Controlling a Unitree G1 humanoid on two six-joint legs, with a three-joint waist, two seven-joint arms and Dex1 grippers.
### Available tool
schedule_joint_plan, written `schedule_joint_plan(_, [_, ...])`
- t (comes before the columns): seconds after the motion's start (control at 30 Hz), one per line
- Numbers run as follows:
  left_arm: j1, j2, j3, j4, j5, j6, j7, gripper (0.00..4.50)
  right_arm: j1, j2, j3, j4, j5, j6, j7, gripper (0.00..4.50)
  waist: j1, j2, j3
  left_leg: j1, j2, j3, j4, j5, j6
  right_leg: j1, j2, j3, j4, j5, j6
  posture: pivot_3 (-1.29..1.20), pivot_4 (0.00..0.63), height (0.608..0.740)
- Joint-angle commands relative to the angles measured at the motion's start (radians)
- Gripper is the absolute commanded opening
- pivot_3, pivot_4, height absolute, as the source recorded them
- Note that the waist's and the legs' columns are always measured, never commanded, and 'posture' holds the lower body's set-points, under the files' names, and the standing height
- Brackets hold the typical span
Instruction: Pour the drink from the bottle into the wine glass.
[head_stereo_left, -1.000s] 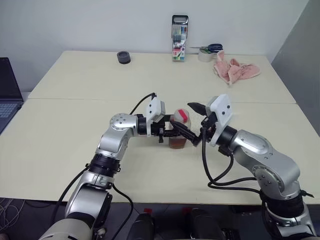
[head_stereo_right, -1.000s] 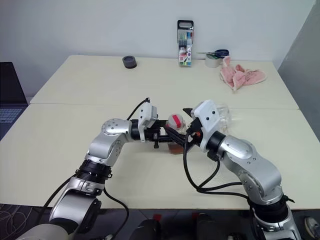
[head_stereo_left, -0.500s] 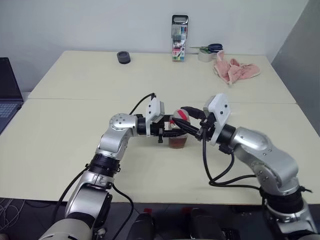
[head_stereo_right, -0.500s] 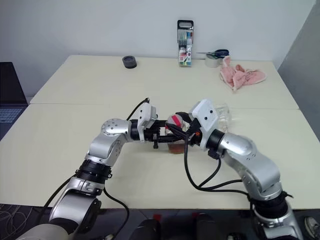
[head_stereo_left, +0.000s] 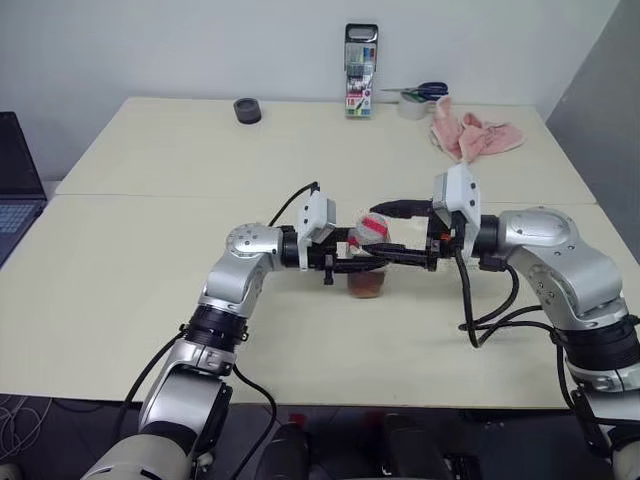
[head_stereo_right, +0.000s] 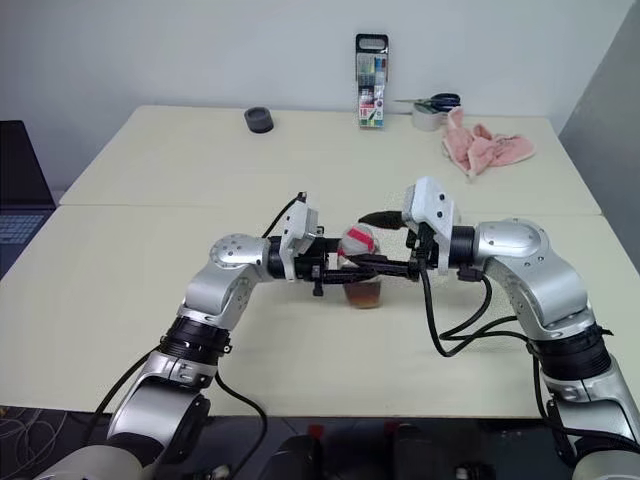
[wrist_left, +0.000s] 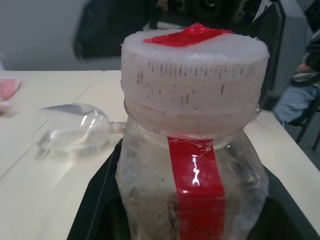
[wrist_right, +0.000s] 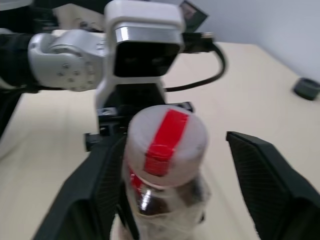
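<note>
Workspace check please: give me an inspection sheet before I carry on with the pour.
Surface: pale table, two tops joined at a seam.
Job's things: bottle upright, cap on, brown drink low inside; wine glass lying on its side on the table.
Clutter: pink cloth, scissors on a tape roll, marker case, small dark round thing, all at the far edge.
Grippers: left gripper shut on the bottle; right gripper open, one of its fingers on each side of the cap.
Cables: black cable looping off the right arm.
Surroundings: laptop at the left; a person's leg seated nearby.
</note>
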Motion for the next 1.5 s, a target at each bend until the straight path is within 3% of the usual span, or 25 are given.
schedule_joint_plan(0.03, [-0.045, -0.021, 0.028, 0.005, -0.010, -0.029, 0.029, 1.80, 0.076, -0.005, -0.103, -0.176, 0.040, 0.075, -0.111, 3.83, 0.001, 0.000, 0.000, 0.000, 0.000, 0.000, 0.000, 0.000, 0.000, 0.000, 0.000, 0.000, 0.000, 0.000, 0.000, 0.00, 0.150, 0.740])
schedule_joint_plan(0.2, [-0.072, -0.037, 0.031, 0.056, 0.003, -0.069, 0.046, 1.80, 0.233, 0.127, -0.137, -0.396, 0.044, 0.175, -0.377, 3.83, 0.002, 0.000, 0.000, -0.002, 0.000, 0.000, 0.000, 0.001, -0.001, -0.002, 0.000, 0.000, 0.000, 0.000, 0.000, 0.00, 0.150, 0.740])
schedule_joint_plan(0.33, [-0.089, -0.047, 0.030, 0.091, 0.014, -0.095, 0.046, 1.80, 0.252, 0.257, -0.042, -0.430, -0.070, 0.196, -0.573, 3.83, -0.007, 0.001, 0.000, -0.001, 0.001, 0.001, 0.000, 0.001, -0.001, -0.003, 0.001, 0.002, 0.002, 0.000, 0.000, 0.00, 0.150, 0.740])
schedule_joint_plan(0.47, [-0.101, -0.052, 0.020, 0.112, 0.022, -0.114, 0.031, 1.80, 0.242, 0.323, 0.050, -0.396, -0.172, 0.161, -0.653, 3.83, -0.009, 0.001, 0.000, -0.002, 0.001, 0.001, 0.000, 0.001, -0.002, -0.005, 0.002, 0.002, 0.004, 0.000, 0.000, 0.00, 0.150, 0.740])
schedule_joint_plan(0.8, [-0.114, -0.063, 0.017, 0.146, 0.037, -0.143, 0.010, 1.80, 0.207, 0.427, 0.078, -0.313, -0.266, 0.116, -0.722, 3.83, -0.010, 0.001, 0.000, -0.003, 0.000, 0.002, 0.000, 0.001, -0.002, -0.007, 0.001, 0.003, 0.004, 0.001, 0.000, 0.00, 0.150, 0.740])
schedule_joint_plan(0.9, [-0.113, -0.064, 0.018, 0.146, 0.039, -0.143, 0.008, 1.80, 0.206, 0.434, 0.077, -0.304, -0.278, 0.118, -0.723, 3.43, -0.011, 0.001, 0.000, -0.003, 0.000, 0.002, 0.000, 0.001, -0.002, -0.007, 0.001, 0.003, 0.004, 0.001, 0.000, 0.00, 0.150, 0.740])
schedule_joint_plan(1.5, [-0.091, -0.060, 0.027, 0.129, 0.049, -0.146, 0.020, 1.80, 0.216, 0.421, 0.057, -0.315, -0.227, 0.131, -0.640, 3.42, -0.018, 0.001, 0.000, -0.003, 0.000, 0.002, 0.000, 0.001, -0.001, -0.007, 0.001, 0.003, 0.006, 0.001, -0.001, 0.00, 0.150, 0.740])
